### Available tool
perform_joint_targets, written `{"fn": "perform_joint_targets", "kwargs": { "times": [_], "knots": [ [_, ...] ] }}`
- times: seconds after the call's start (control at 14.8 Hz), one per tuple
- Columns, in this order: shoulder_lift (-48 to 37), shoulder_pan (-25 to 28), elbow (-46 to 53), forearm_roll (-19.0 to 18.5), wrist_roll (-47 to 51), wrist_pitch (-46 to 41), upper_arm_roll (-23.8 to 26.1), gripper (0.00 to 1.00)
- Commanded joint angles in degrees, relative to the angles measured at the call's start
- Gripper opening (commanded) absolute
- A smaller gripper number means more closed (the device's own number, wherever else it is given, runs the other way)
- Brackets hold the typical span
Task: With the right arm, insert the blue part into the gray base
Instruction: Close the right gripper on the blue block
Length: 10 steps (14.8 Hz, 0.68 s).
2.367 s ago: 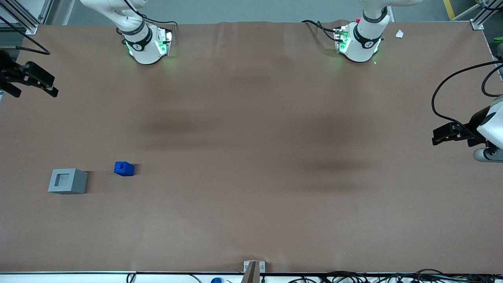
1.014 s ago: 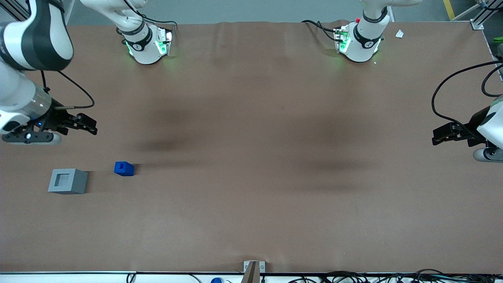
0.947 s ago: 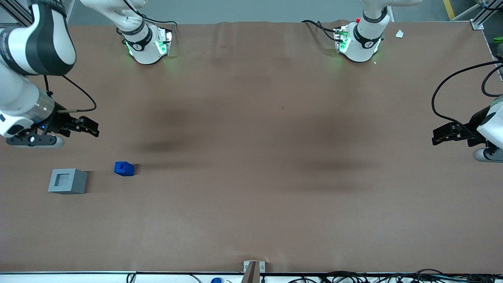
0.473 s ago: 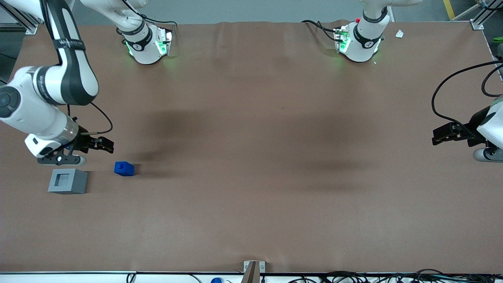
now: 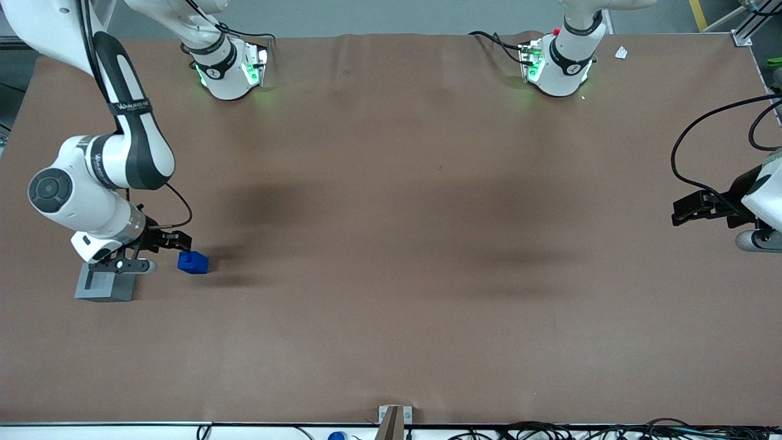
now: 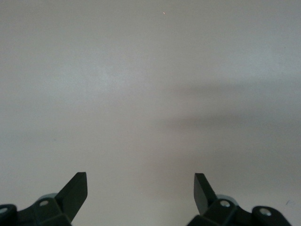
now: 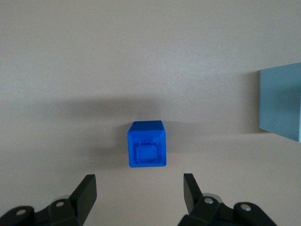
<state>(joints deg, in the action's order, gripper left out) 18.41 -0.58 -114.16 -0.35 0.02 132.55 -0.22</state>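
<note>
The blue part (image 5: 193,263) rests on the brown table toward the working arm's end; the right wrist view shows the blue part (image 7: 146,150) square-on, with a recess in its top. The gray base (image 5: 101,289) stands beside it, partly covered by the right arm's wrist; one wall of the gray base (image 7: 281,101) shows in the wrist view. The right arm's gripper (image 5: 177,241) hangs well above the table, slightly farther from the front camera than the blue part, and is open. Its fingers (image 7: 86,189) stand wide apart, nothing between them, the blue part just ahead of the gap.
The right arm's white forearm (image 5: 122,162) arches over the table edge above the gray base. Two arm pedestals (image 5: 229,70) glow green at the table's edge farthest from the front camera. A small bracket (image 5: 394,415) sits at the near edge.
The right arm has swung in from the table's edge and come down toward the front camera, bringing its open gripper close beside the blue part. Both blocks stayed put.
</note>
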Motion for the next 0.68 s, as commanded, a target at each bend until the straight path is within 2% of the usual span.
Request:
{"fn": "perform_joint_targets", "kwargs": {
  "times": [0.0,0.27,0.61],
  "knots": [
    [1.4,-0.1,-0.5,-0.9,-0.1,2.1,0.2,0.78],
    [4.3,0.2,-0.5,-1.1,-0.2,6.0,0.1,0.75],
    [5.8,0.2,-0.9,-3.3,-0.1,7.2,0.1,0.74]
  ]
}}
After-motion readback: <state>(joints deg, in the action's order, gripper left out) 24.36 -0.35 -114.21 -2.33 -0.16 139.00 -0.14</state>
